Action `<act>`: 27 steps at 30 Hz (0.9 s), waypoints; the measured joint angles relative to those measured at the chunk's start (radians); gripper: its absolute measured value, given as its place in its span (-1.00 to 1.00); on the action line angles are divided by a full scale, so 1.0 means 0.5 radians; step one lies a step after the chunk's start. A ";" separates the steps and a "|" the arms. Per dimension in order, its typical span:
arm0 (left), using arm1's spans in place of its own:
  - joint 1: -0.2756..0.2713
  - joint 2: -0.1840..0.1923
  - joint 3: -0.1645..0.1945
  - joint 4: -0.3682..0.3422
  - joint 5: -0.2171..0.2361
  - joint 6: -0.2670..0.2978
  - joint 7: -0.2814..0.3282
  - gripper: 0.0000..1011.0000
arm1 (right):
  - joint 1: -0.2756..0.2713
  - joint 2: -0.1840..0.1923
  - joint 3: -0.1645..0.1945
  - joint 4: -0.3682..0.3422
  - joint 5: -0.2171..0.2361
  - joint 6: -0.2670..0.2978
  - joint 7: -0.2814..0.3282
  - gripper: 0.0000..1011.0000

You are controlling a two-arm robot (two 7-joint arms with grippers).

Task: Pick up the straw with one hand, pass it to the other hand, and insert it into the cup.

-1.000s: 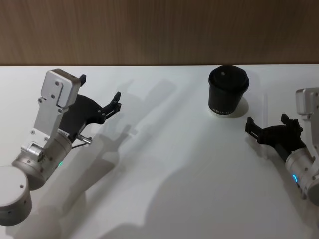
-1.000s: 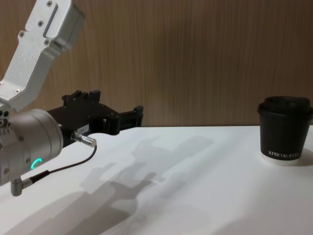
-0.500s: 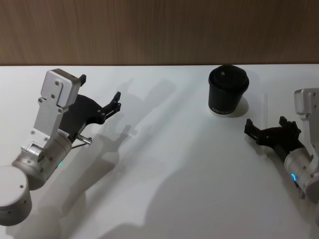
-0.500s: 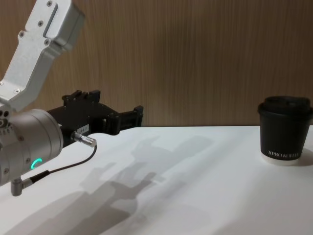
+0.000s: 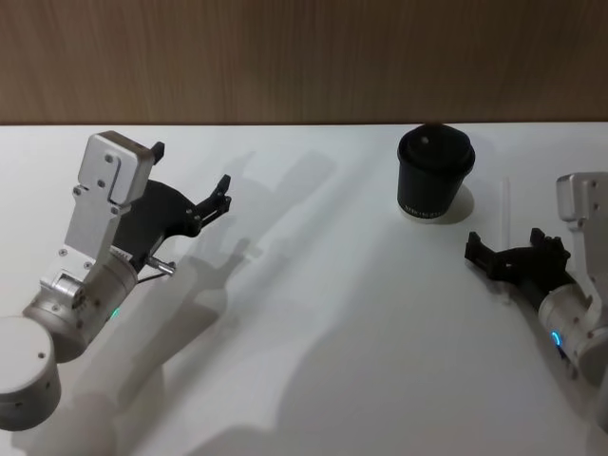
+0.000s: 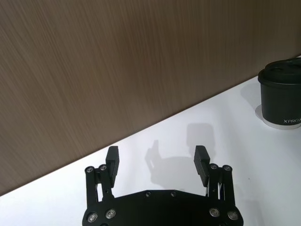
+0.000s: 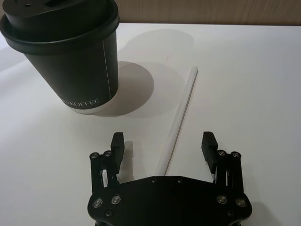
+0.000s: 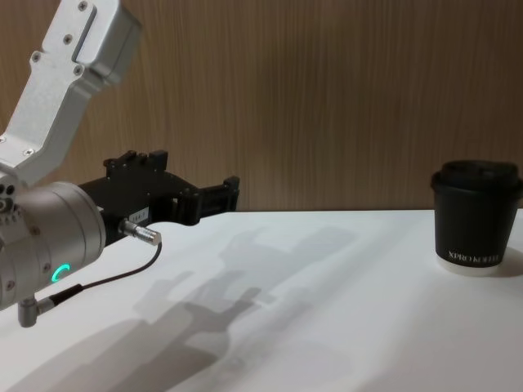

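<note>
The black cup (image 5: 434,176) with its black lid stands upright at the back right of the white table (image 5: 323,313). To its right lies the thin white straw (image 5: 506,201), flat on the table. In the right wrist view the straw (image 7: 181,109) runs lengthwise from beside the cup (image 7: 70,52) into the gap of my right gripper (image 7: 163,141), which is open and just above it, touching nothing. My right gripper (image 5: 503,243) hovers near the straw's closer end. My left gripper (image 5: 190,169) hangs open and empty over the table's left side, far from the cup (image 6: 282,99).
A wood-panelled wall (image 5: 304,57) runs along the table's far edge. A thin dark cable (image 8: 106,282) loops under the left arm. The left gripper (image 8: 196,170) shows from the side, above the table, with the cup (image 8: 476,216) at the right edge.
My right gripper has come down slightly toward the table, still over the straw. The left arm, the cup and the straw have not moved.
</note>
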State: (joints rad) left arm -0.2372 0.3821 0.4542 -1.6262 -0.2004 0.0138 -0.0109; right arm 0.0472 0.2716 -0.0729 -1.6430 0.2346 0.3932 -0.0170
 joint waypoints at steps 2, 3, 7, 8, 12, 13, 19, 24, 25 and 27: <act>0.000 0.000 0.000 0.000 0.000 0.000 0.000 0.98 | 0.002 -0.001 0.000 0.004 -0.002 0.000 0.001 0.98; 0.000 0.000 0.000 0.000 0.000 0.000 0.000 0.98 | 0.005 -0.004 0.001 0.010 -0.004 0.000 0.002 0.98; 0.000 0.000 0.000 0.000 0.000 0.000 0.000 0.98 | 0.014 -0.013 0.003 0.024 -0.012 -0.002 0.003 0.98; 0.000 0.000 0.000 0.000 0.000 0.000 0.000 0.98 | 0.016 -0.016 0.004 0.028 -0.014 -0.002 0.003 0.98; 0.000 0.000 0.000 0.000 0.000 0.000 0.000 0.98 | 0.022 -0.022 0.007 0.037 -0.021 -0.002 0.003 0.98; 0.000 0.000 0.000 0.000 0.000 0.000 0.000 0.98 | 0.024 -0.025 0.008 0.040 -0.025 -0.002 0.003 0.98; 0.000 0.000 0.000 0.000 0.000 0.000 0.000 0.98 | 0.030 -0.032 0.011 0.047 -0.033 0.002 0.005 0.98; 0.000 0.000 0.000 0.000 0.000 0.000 0.000 0.98 | 0.035 -0.039 0.015 0.052 -0.040 0.005 0.009 0.97; 0.000 0.000 0.000 0.000 0.000 0.000 0.000 0.98 | 0.036 -0.041 0.015 0.053 -0.042 0.005 0.011 0.96; 0.000 0.000 0.000 0.000 0.000 0.000 0.000 0.98 | 0.036 -0.042 0.016 0.054 -0.043 0.006 0.011 0.87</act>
State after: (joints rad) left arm -0.2371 0.3821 0.4542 -1.6262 -0.2004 0.0139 -0.0109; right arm 0.0654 0.2505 -0.0649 -1.6158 0.2132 0.3962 -0.0113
